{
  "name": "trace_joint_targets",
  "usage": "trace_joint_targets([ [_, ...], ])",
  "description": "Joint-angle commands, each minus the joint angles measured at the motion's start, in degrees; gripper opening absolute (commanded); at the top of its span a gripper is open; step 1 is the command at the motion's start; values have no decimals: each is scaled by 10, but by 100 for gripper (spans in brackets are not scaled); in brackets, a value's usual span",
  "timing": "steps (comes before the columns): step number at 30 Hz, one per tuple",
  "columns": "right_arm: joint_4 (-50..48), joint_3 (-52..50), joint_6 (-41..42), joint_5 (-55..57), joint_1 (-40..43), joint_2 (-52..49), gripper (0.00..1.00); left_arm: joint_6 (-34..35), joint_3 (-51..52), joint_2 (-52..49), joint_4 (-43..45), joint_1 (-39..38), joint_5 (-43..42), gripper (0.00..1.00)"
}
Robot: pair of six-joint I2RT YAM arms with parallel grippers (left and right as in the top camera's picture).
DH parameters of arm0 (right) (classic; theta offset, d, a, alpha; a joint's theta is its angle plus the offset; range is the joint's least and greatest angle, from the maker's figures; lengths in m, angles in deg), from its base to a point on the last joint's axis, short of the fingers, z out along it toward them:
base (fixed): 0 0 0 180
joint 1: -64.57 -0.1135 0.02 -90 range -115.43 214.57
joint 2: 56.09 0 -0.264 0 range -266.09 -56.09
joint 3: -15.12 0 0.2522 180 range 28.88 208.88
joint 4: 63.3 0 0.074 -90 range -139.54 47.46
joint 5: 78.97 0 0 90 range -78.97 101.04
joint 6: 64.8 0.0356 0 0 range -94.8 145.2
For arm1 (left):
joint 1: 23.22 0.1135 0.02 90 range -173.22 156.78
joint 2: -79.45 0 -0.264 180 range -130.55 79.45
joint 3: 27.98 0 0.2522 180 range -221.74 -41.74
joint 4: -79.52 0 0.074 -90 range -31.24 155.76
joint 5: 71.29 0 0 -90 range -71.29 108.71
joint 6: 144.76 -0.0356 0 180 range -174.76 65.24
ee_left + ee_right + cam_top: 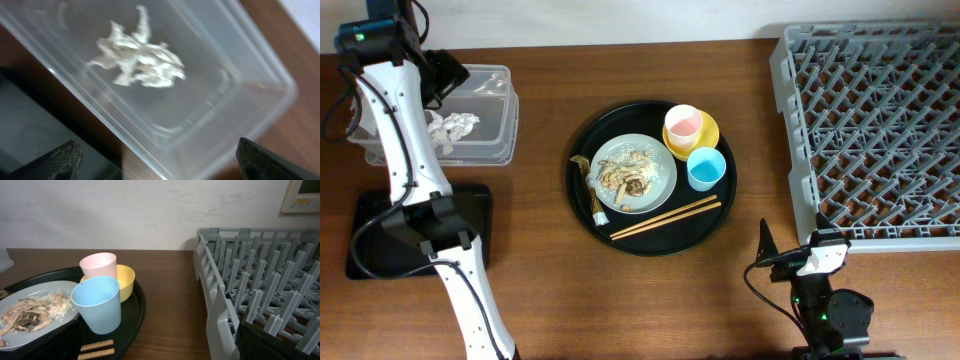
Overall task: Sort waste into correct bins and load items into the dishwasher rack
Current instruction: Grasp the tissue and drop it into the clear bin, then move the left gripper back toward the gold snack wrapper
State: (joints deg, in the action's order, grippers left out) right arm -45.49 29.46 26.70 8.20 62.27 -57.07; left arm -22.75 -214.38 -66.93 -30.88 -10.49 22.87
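Both jaws spread — left gripper (160,167) above clear tub (220,107).

One round black tray (665,238) stands centrally on the brown wooden worktop (620,310). White wall (125,215) behind, a pale panel (304,195) mounted on it.

Left arm (405,140) — glossy white shell links joined by black joint blocks, thin black cables running loose alongside, and a small green light on the black housing at the far end. Right arm (823,295) is mostly black with one white cover piece, a green light low down and a black cable curving off it. Left gripper (165,160) fingers (60,161) — matte black, grainy surface, wedge-shaped.
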Motion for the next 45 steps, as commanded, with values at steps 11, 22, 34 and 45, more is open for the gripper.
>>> trace_joint_targets([
  [11, 3, -3, 4, 3, -3, 2, 98, -127, 180, 392, -1, -26, -167, 99],
  [22, 3, -3, 4, 3, -3, 2, 98, -119, 758, 818, 59, -26, -134, 99],
  [34, 3, -3, 4, 3, -3, 2, 98, -144, 935, 986, 94, -26, -222, 99],
  [45, 3, -3, 4, 3, -3, 2, 98, -166, 935, 891, 97, -108, -274, 99],
])
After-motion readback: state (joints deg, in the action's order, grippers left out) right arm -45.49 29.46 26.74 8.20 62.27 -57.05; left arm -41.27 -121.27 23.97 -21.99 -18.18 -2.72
